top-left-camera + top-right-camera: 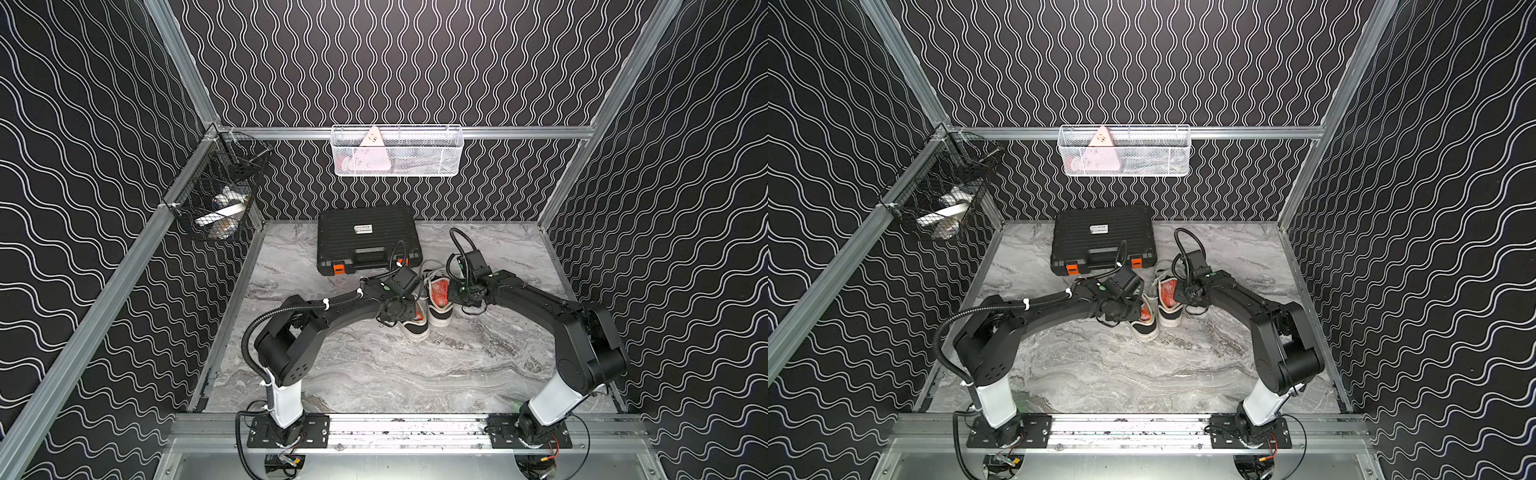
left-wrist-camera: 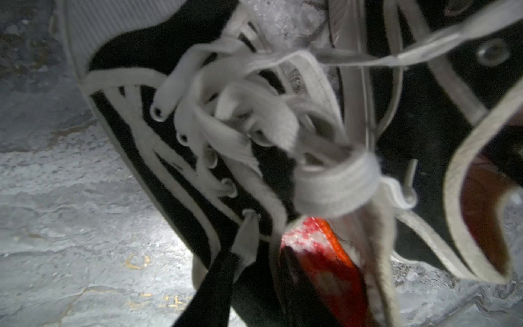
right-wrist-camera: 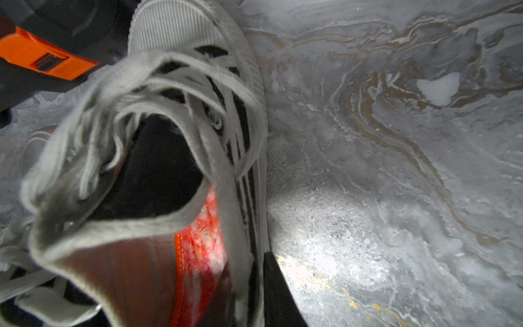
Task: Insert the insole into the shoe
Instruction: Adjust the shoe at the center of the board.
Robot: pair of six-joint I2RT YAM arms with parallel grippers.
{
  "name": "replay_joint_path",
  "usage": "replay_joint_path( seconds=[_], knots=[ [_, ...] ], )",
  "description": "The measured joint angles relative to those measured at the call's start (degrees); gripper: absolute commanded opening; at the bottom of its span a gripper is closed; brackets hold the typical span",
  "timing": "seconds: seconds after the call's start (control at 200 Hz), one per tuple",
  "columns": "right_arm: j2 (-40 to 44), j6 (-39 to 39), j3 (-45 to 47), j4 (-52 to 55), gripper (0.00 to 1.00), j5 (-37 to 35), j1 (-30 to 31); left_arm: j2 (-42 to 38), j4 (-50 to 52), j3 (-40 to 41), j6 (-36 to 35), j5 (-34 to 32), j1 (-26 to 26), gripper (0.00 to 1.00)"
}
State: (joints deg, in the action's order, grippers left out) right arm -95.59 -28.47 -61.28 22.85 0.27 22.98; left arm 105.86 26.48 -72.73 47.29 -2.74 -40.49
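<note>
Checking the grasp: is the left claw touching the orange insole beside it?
Touching. In the left wrist view, one finger of the left claw lies against the orange insole inside the shoe.

Black walls (image 1: 374, 62) printed with thin white wavy lines close in the space on three sides. Bare aluminium rails (image 1: 519, 132) run along their joints and around the edges. The tabletop (image 1: 374, 365) has a grey marbled surface with pale and brownish veins; both wrist views show a bright patch of light on it. A white mesh basket (image 1: 449, 166) hangs on the back rail, and a black wire basket (image 1: 187, 216) hangs at the far left corner. A black case (image 1: 365, 241) with orange latches lies flat against the back wall.
</note>
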Motion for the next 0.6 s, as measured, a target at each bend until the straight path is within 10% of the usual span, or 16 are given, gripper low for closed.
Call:
replay_joint_path(
  seconds=[0.13,0.6],
  knots=[
    [2.6,0.0,1.9,0.5,0.18,0.2,0.3,0.9,0.6,-0.3,0.3,-0.8,-0.1,0.0],
    [12.9,-1.2,10.9,3.2,0.15,-1.4,0.8,-3.3,-1.0,3.8,-13.5,-1.0,-1.6,0.0]
  ],
)
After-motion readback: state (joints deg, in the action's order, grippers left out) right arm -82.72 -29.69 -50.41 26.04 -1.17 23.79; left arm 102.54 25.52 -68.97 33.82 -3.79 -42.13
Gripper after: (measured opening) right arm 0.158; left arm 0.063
